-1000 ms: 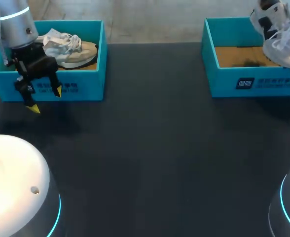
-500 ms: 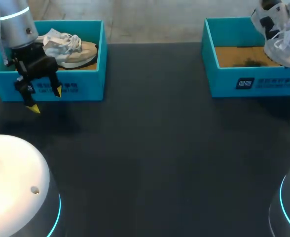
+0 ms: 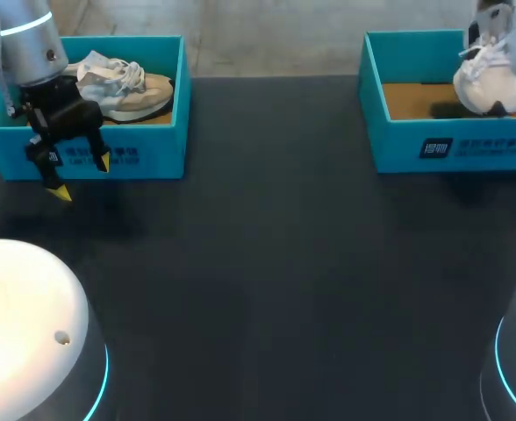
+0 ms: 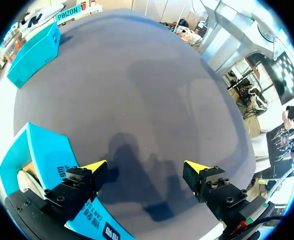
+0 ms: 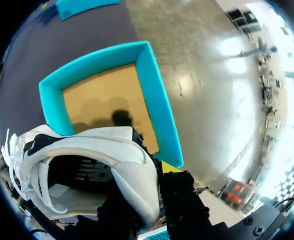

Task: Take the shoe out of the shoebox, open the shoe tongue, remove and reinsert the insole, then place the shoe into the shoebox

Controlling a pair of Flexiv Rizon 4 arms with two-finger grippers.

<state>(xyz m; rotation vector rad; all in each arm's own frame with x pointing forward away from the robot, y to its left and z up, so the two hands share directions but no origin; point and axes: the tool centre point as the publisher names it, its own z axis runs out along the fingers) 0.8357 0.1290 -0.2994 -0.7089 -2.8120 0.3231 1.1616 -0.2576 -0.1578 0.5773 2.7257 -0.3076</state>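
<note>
The right gripper, clamped on the white laced shoe's collar, is holding it toe-down above the rectangular teal shoebox with a brown cardboard floor, lower and more upright than before, while the left gripper is hanging wide open.
</note>
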